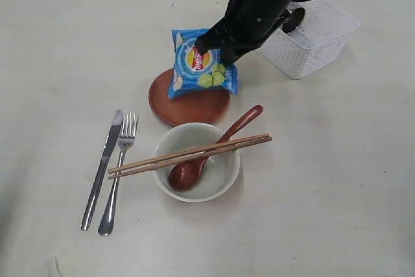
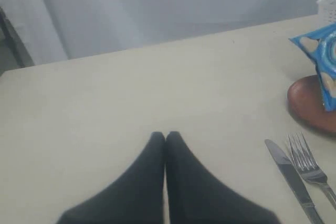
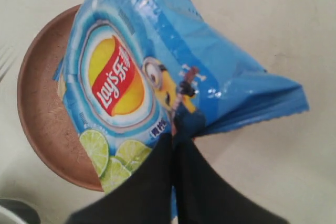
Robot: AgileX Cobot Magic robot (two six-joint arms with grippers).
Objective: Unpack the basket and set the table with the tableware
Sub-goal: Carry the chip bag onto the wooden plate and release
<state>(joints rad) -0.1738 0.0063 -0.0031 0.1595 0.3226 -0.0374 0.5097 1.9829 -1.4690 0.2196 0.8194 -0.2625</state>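
Note:
My right gripper [image 3: 175, 137] is shut on an edge of the blue chip bag [image 3: 136, 77]. It holds the bag [image 1: 201, 69] tilted over the far half of the round brown plate [image 1: 188, 107]; I cannot tell whether the bag touches the plate. The right gripper [image 1: 206, 47] reaches in past the white basket [image 1: 311, 50] at the back right. In front of the plate sits the off-white bowl [image 1: 220, 189], with the wooden spoon [image 1: 241, 123] in it and the chopsticks [image 1: 253, 141] across its rim. The knife [image 1: 104, 167] and fork [image 1: 120, 167] lie to its left. My left gripper [image 2: 165, 136] is shut and empty above bare table [image 2: 131, 93].
A dark round thing [image 1: 294, 19] shows in the basket behind the right arm; I cannot make out what it is. In the left wrist view the knife [image 2: 291, 174], fork [image 2: 307, 163], plate [image 2: 310, 103] and bag [image 2: 323, 59] lie off to one side.

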